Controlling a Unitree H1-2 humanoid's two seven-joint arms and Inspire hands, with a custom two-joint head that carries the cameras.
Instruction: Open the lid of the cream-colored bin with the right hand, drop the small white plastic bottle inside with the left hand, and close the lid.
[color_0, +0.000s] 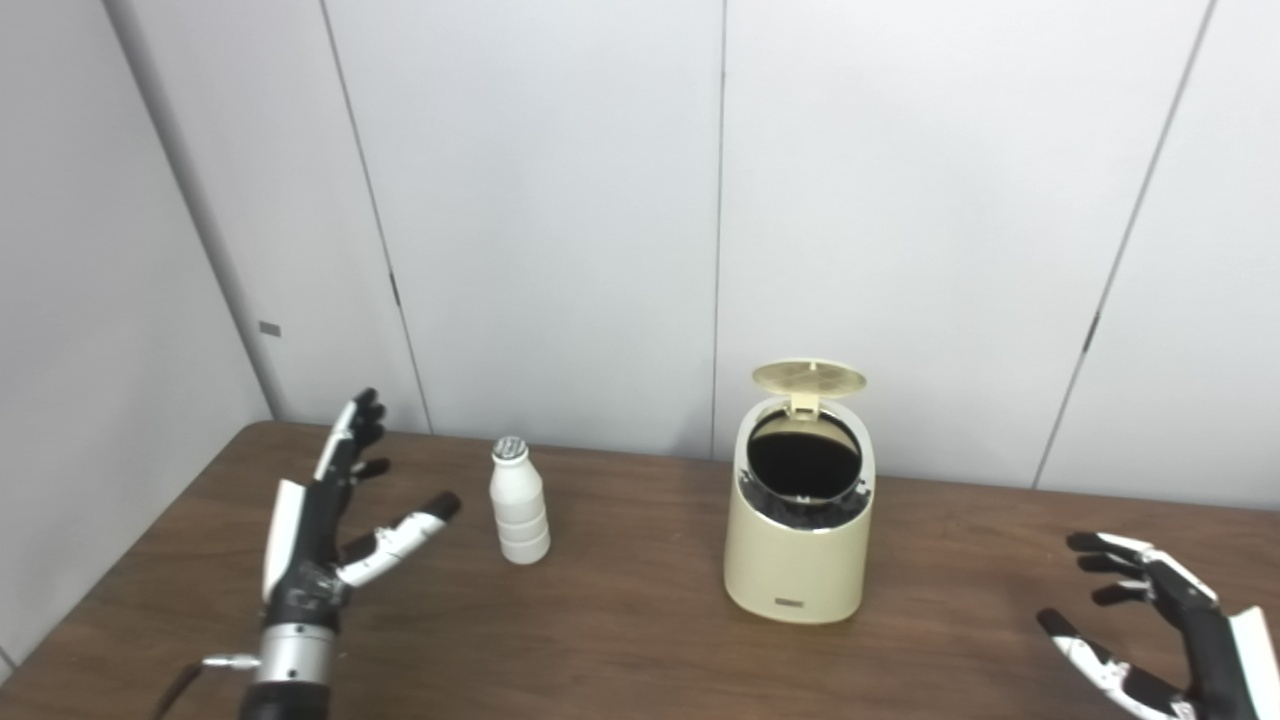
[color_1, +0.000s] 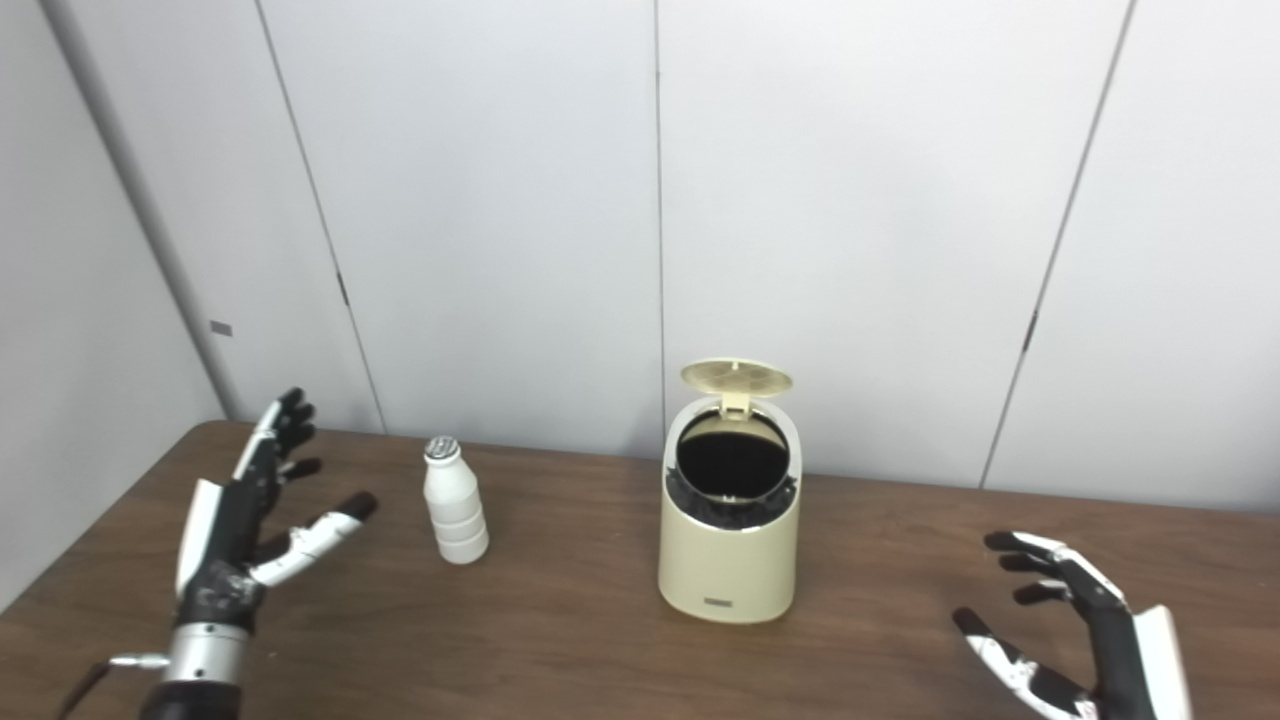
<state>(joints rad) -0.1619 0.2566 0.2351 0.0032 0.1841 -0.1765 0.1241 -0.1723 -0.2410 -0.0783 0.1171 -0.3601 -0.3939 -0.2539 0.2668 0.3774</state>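
The cream-colored bin (color_0: 797, 540) stands upright at the middle of the brown table, its round lid (color_0: 809, 378) flipped up and the dark inside showing. The small white plastic bottle (color_0: 518, 503) with a grey cap stands upright to the left of the bin. My left hand (color_0: 325, 520) is open and empty, fingers spread, a short way left of the bottle and not touching it. My right hand (color_0: 1150, 620) is open and empty, low at the right, well apart from the bin.
The brown wooden table (color_0: 620, 640) runs to grey wall panels (color_0: 560, 200) close behind the bin and bottle. The table's rounded left corner lies behind my left hand.
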